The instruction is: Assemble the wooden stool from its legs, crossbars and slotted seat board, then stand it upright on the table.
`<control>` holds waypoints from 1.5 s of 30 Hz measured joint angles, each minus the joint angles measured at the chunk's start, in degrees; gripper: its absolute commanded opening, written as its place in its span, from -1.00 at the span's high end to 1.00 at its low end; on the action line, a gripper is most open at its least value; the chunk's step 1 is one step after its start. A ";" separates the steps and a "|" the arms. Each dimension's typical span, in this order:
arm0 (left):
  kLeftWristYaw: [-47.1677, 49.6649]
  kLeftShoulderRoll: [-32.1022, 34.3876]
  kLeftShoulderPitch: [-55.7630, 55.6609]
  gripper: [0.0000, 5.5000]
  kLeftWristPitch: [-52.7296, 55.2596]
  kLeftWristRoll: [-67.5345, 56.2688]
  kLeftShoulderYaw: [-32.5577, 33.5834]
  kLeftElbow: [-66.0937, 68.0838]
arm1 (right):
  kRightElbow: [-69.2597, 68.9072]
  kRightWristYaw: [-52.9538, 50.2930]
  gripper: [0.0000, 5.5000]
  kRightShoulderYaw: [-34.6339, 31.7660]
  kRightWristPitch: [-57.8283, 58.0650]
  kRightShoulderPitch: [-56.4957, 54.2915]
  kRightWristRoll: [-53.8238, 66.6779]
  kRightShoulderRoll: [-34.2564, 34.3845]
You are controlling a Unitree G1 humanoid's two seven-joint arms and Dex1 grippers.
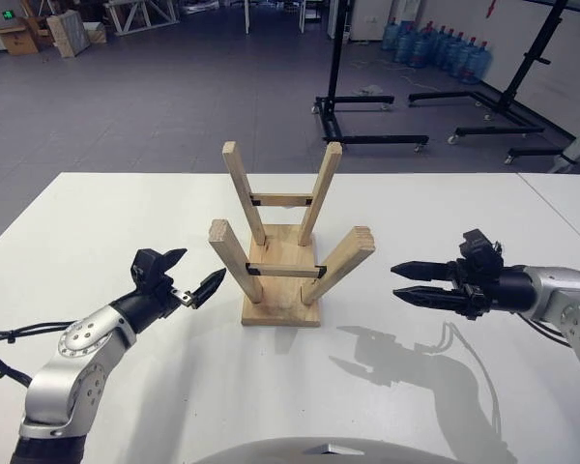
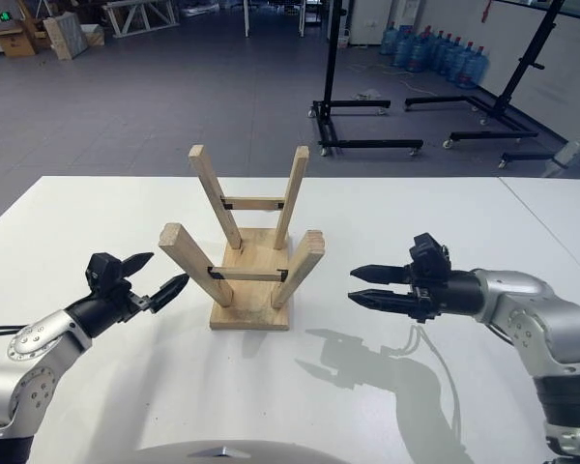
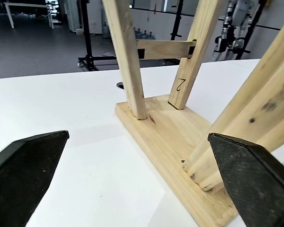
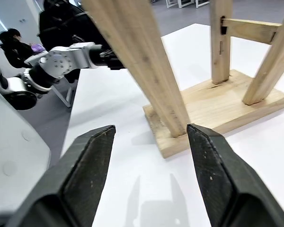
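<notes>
Two end effectors hover low over the white desk point(image 1: 97, 222), and the wooden stool point(image 1: 282, 272) sits between them, upside down. The stool is put together: its seat board point(image 1: 282, 307) lies flat on the desk, four legs point(image 1: 244, 193) rise from it and splay outward, and two crossbars point(image 1: 281, 200) each join a pair of legs.

The left end effector point(image 1: 201, 268) has its two dark fingers point(image 3: 23, 172) spread wide with nothing between them. The nearest leg stands just ahead of its tips, close but apart, and the edge of the seat board lies ahead and lower.

The right end effector point(image 1: 396, 280) is also parted and grips nothing, its fingers point(image 4: 213, 175) one above the other in the head views. The closest leg leans toward it, its top end near the tips yet not touching. In the right wrist view that leg stands ahead of the gap between the fingers.

Beyond the desk, past both end effectors, stand black wheeled frames point(image 1: 367, 106), with blue water bottles point(image 1: 435, 43) farther back.
</notes>
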 measured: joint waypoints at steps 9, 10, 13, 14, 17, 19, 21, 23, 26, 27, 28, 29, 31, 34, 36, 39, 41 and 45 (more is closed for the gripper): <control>-1.14 0.96 0.78 -0.96 0.30 3.27 -0.26 3.89 | 9.83 -0.63 -0.01 16.12 -23.85 -8.25 -18.82 16.62; -1.53 1.53 1.07 -0.96 0.31 3.96 -0.44 4.96 | 10.13 -0.52 -0.01 17.86 -26.23 -8.24 -20.51 17.91; -1.90 1.67 2.39 -0.96 0.30 5.20 -0.75 5.90 | 7.65 1.15 -0.01 20.42 -28.79 -7.34 -21.52 19.28; -1.79 1.63 3.42 -0.96 0.21 5.53 -0.73 6.21 | 5.02 2.79 -0.01 21.16 -29.03 -6.27 -21.37 18.67; -1.07 1.23 7.65 -0.96 0.04 7.28 -0.66 7.01 | -2.02 7.44 -0.01 21.69 -28.84 -1.94 -19.86 14.51; -0.57 1.18 10.25 -0.96 -0.19 7.72 -0.45 7.14 | -4.42 8.99 -0.01 21.61 -28.52 -0.96 -19.18 12.64; -0.85 1.32 11.98 -0.96 -0.95 8.02 0.26 6.61 | -6.23 8.72 -0.01 21.06 -27.38 -0.95 -19.07 11.65; -4.58 1.70 14.49 -0.96 -1.49 6.83 -0.92 2.55 | -6.68 6.49 -0.01 18.92 -25.86 -0.54 -18.96 10.52; -10.24 1.71 15.33 -0.96 -2.12 2.33 -5.09 -6.31 | -4.19 3.53 -0.01 15.98 -27.41 0.51 -20.67 8.96; -10.87 1.69 14.90 -0.96 -2.08 1.84 -6.12 -7.52 | -3.09 2.67 -0.01 15.69 -27.86 1.08 -21.44 9.02; -11.29 1.62 13.81 -0.96 -1.98 1.42 -7.27 -8.20 | -1.10 0.94 -0.01 15.26 -28.74 1.51 -22.40 9.46; -11.36 1.63 12.80 -0.96 -1.82 1.33 -7.71 -8.12 | 0.23 -0.64 -0.01 14.96 -29.95 1.54 -23.44 10.14; -11.84 1.83 10.96 -0.96 -1.79 1.21 -8.04 -7.41 | 4.48 -4.87 -0.01 15.14 -33.78 0.81 -27.20 12.60; -13.63 2.64 7.59 -0.96 -1.67 0.99 -8.06 -5.26 | 14.69 -12.59 -0.01 17.08 -41.50 -3.16 -34.62 18.04; -15.27 3.15 4.97 -0.96 -1.61 0.85 -8.22 -3.72 | 19.83 -17.14 -0.01 17.89 -45.21 -5.66 -38.82 20.03; -16.74 3.23 0.35 -0.96 -1.72 1.39 -9.73 0.22 | 27.17 -25.06 -0.01 17.94 -48.12 -8.52 -43.70 22.47; -17.53 3.21 -2.34 -0.96 -1.99 2.82 -10.93 2.78 | 30.96 -29.13 -0.01 17.42 -48.01 -10.01 -44.24 24.84; -17.79 3.03 -7.80 -0.96 -3.06 5.80 -12.33 9.40 | 40.52 -34.10 -0.01 12.11 -43.45 -17.06 -38.92 31.95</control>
